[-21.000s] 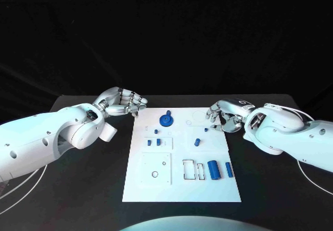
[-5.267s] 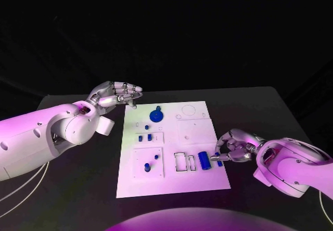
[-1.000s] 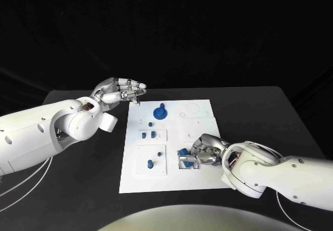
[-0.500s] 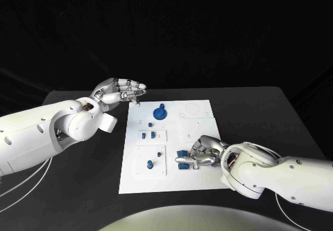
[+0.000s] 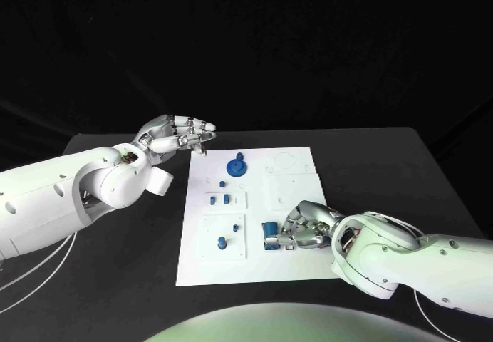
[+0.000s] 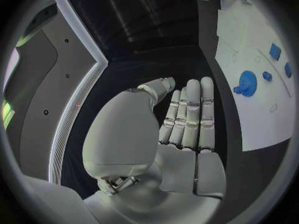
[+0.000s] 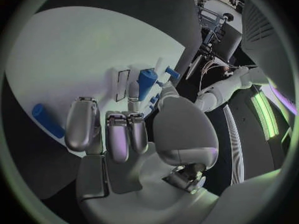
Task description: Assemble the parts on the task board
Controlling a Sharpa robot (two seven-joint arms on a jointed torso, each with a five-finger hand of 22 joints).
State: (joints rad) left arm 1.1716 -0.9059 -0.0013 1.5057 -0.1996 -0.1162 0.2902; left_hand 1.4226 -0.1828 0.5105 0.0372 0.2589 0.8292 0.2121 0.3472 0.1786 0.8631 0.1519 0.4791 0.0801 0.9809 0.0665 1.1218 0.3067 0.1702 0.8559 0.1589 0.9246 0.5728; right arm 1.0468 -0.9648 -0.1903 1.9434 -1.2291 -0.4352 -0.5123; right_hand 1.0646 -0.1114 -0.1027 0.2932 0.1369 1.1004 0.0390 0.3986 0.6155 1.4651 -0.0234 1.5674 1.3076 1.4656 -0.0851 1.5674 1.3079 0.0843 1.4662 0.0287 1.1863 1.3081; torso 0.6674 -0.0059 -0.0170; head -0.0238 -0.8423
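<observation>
Right hand [image 5: 305, 229]: at 5 o'clock on the board [image 5: 298, 267], fingers [image 7: 138, 132] closed but empty beside a blue cylinder [image 5: 270, 229], held over the rectangular slots near the board's near edge.
Cylinder handling: judged light, rigid and smooth, so liable to roll or slip; best taken across its middle, ends left free for seating. Whether it sits in a slot yet, I cannot tell.
Second cylinder [image 7: 47, 120]: lies loose on the board beside the right hand, apart from the fingers; could be knocked by a sideways move.
Square plate, 7 o'clock: carries two small blue pegs [image 5: 223, 244], well apart from the right hand.
Middle recess: two short blue pieces [image 5: 220, 200] standing side by side.
Blue gear [image 5: 237, 167]: at 12 o'clock on the board, with a small knob just beyond it.
Left hand [image 5: 179, 135]: at 11 o'clock, above the worktop [image 5: 123, 271] off the board's far corner, fingers [image 6: 189, 114] curled together, holding nothing.
Obstruction: none between right hand and slots that I can see.
</observation>
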